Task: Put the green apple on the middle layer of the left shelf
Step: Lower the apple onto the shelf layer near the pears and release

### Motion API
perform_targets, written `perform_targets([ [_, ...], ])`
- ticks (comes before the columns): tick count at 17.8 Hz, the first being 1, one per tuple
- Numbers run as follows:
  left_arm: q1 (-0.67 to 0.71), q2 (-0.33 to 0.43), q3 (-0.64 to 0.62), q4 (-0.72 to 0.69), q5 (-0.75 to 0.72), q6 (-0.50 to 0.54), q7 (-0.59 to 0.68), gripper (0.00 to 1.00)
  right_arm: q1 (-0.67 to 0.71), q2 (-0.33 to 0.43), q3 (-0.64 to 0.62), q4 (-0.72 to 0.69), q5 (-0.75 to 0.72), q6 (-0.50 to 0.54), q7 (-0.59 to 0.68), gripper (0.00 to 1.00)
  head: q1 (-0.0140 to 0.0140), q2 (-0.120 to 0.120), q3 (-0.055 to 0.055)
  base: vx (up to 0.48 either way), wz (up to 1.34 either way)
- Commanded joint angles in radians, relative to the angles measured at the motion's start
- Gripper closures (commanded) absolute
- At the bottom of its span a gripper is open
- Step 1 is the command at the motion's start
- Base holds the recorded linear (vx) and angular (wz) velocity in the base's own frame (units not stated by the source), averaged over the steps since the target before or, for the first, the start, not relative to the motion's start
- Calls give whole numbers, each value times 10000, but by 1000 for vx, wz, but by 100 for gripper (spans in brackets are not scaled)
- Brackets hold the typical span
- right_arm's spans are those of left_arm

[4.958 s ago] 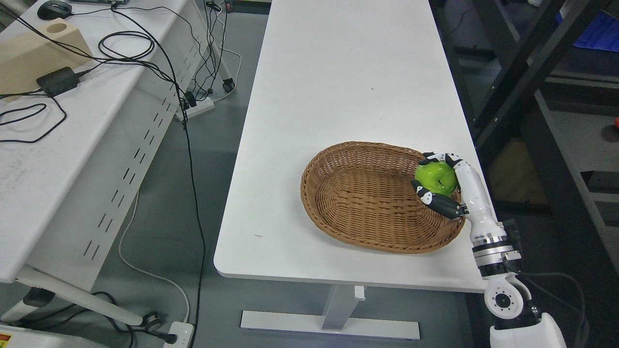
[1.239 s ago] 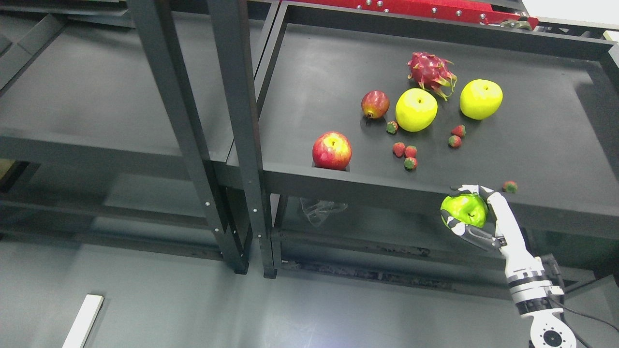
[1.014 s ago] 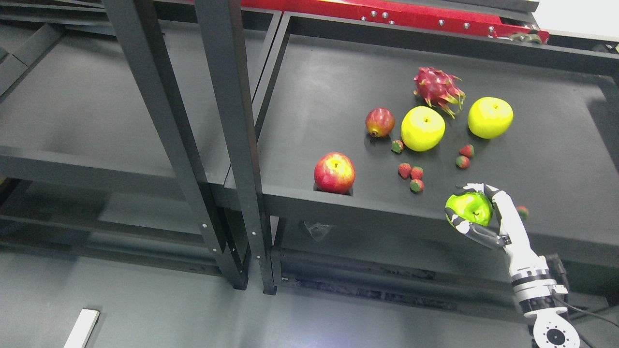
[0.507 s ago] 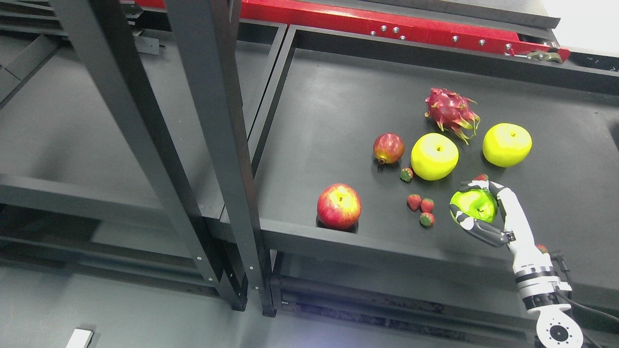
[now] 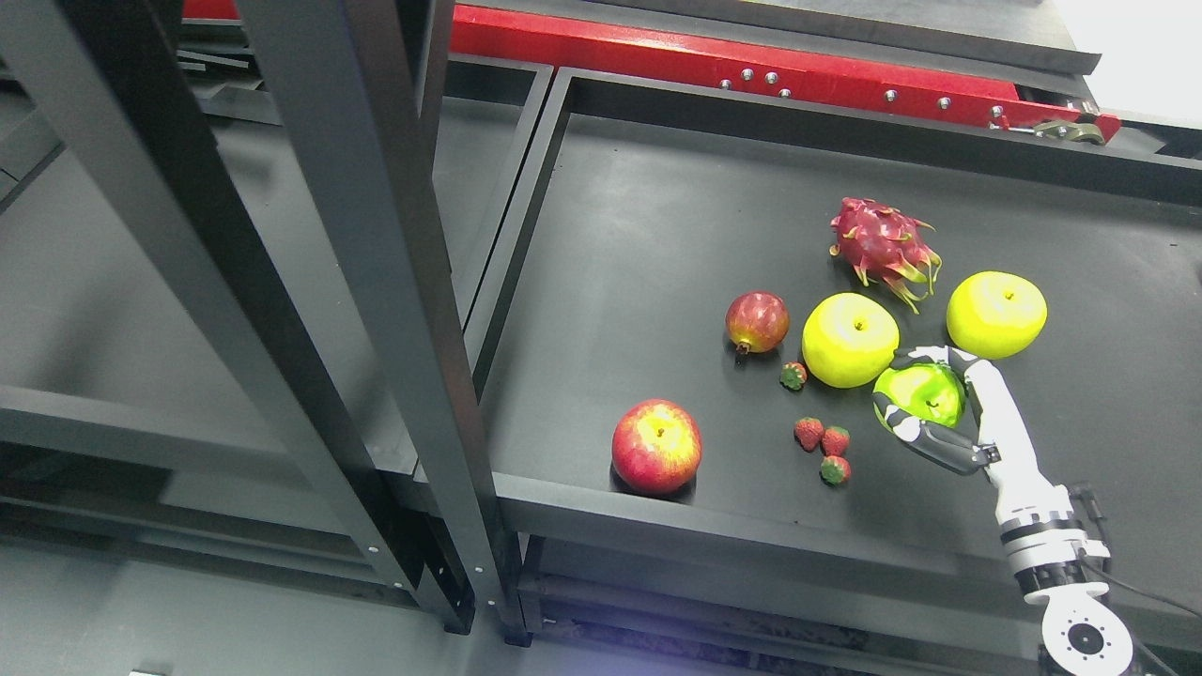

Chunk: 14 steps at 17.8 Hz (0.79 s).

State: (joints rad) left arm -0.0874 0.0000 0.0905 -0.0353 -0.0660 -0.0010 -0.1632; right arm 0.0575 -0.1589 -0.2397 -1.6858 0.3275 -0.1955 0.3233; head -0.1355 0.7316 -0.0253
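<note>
My right hand (image 5: pixel 925 399) comes in from the lower right and is shut on the green apple (image 5: pixel 920 394). It holds the apple over the black shelf layer (image 5: pixel 639 216), right beside a yellow apple (image 5: pixel 850 340). I cannot tell whether the apple rests on the shelf. A second shelf unit (image 5: pixel 122 310) stands to the left, behind the dark uprights (image 5: pixel 376 282). My left arm is out of view.
On the same layer lie a second yellow apple (image 5: pixel 996 314), a dragon fruit (image 5: pixel 883 246), a small dark red fruit (image 5: pixel 757 321), a red apple (image 5: pixel 656 447) at the front edge and several strawberries (image 5: pixel 823 441). A red beam (image 5: pixel 751 66) runs along the back.
The camera has tilted, so the shelf sits lower in the picture. My right hand has carried the green apple from the shelf's front edge in over the layer, up to the yellow apple.
</note>
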Motion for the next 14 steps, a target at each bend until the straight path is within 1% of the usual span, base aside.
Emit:
perform_targets([
  [1,0,175,0,0,0,-5,6,0,-83,9,34,91,38,83,65,97,0,0,0,67,-1],
  [4,0,175,0,0,0,-5,6,0,-99,9,371,168,329,359,127,97,0,0,0,62,-22],
  [7,0,175,0,0,0,-5,6,0,-190,24,448,260,482,574,264,97,0,0,0,55,-21],
  [11,0,175,0,0,0,-5,6,0,-298,9,509,490,544,605,494,97,0,0,0,40,-7],
  [14,0,175,0,0,0,-5,6,0,-298,24,984,582,818,620,587,97,0,0,0,15,0],
])
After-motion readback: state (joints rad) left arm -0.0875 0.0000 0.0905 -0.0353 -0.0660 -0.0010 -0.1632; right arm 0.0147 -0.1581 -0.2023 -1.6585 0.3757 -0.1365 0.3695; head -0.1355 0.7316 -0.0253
